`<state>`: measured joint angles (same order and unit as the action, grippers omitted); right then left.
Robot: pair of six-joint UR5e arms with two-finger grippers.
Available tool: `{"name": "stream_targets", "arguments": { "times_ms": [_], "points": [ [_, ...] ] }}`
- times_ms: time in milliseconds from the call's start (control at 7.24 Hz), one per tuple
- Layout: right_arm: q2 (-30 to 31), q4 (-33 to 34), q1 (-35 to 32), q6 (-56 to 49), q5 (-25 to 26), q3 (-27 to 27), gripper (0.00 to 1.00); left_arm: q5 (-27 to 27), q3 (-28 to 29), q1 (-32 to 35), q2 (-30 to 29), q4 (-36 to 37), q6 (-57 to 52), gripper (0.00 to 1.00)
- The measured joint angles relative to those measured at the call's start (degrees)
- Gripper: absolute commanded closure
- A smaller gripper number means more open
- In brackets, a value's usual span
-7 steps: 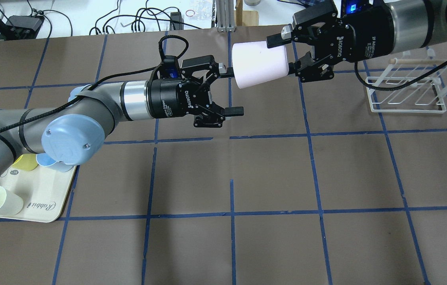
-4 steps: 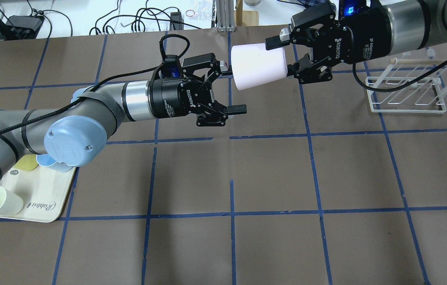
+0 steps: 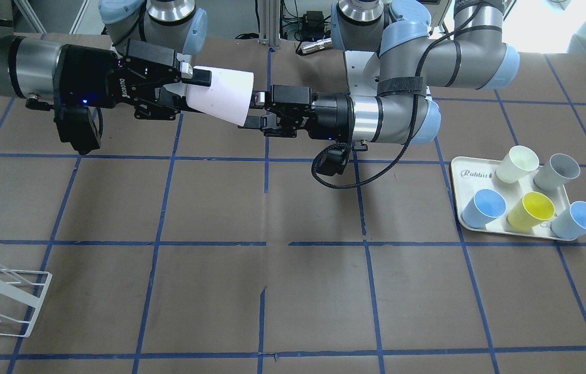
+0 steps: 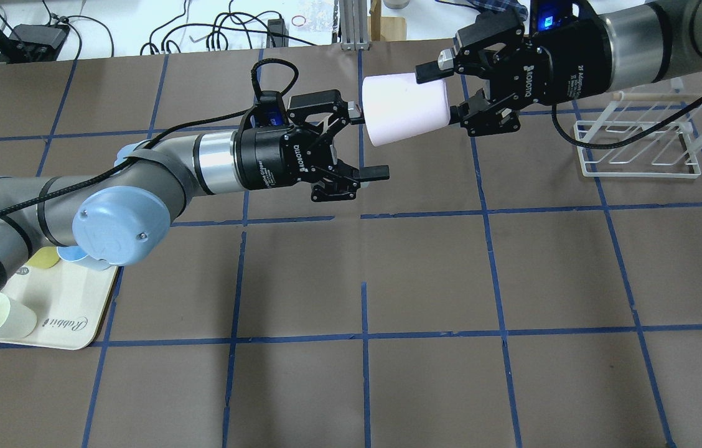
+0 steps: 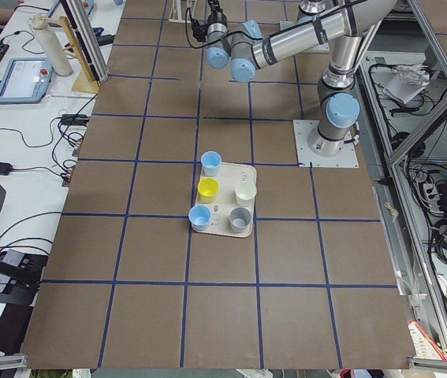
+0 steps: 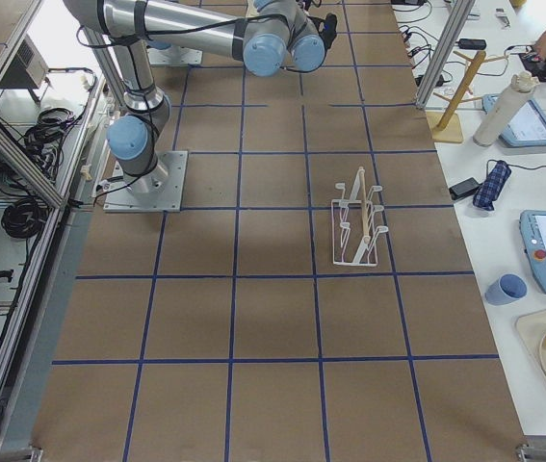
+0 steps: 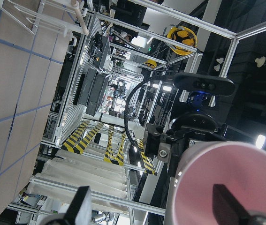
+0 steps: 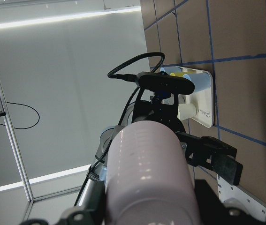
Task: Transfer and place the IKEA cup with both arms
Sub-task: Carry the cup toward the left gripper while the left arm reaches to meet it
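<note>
The pale pink IKEA cup point(image 4: 404, 109) hangs on its side in the air over the far middle of the table, its mouth toward my left arm. My right gripper point(image 4: 443, 93) is shut on its narrow base end; it also shows in the front-facing view point(image 3: 192, 94) with the cup point(image 3: 220, 96). My left gripper point(image 4: 369, 144) is open at the cup's mouth, with one finger reaching inside and the other outside the rim. The left wrist view shows the cup's pink inside point(image 7: 236, 183) behind one finger.
A cream tray point(image 3: 467, 166) at my left holds a cream-white cup point(image 3: 516, 163), a grey cup point(image 3: 558, 174), a yellow cup point(image 3: 531, 210) and two light blue cups. A white wire rack point(image 4: 637, 149) stands on the table below my right arm.
The right gripper has held the cup nearly in place. The left arm has shifted a little to the right. The left gripper has begun to close.
</note>
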<state>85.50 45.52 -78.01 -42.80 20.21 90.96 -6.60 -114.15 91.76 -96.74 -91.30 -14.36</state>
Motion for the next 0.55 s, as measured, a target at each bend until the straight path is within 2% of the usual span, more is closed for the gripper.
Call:
{"name": "stream_targets", "arguments": {
  "times_ms": [138, 414, 553],
  "points": [
    [-0.09, 0.02, -0.02, 0.01, 0.1, 0.31, 0.73, -0.59, -0.02, 0.03, 0.08, 0.27, -0.13, 0.53],
    [-0.25, 0.33, -0.03, 0.08, 0.13, 1.14, 0.73, -0.86, -0.07, 0.02, 0.35, 0.75, -1.15, 1.0],
    [-0.27, 0.4, -0.03, 0.08, 0.08, 1.26, 0.72, -0.83, -0.1, 0.02, 0.41, 0.81, -2.07, 1.0]
  ]
}}
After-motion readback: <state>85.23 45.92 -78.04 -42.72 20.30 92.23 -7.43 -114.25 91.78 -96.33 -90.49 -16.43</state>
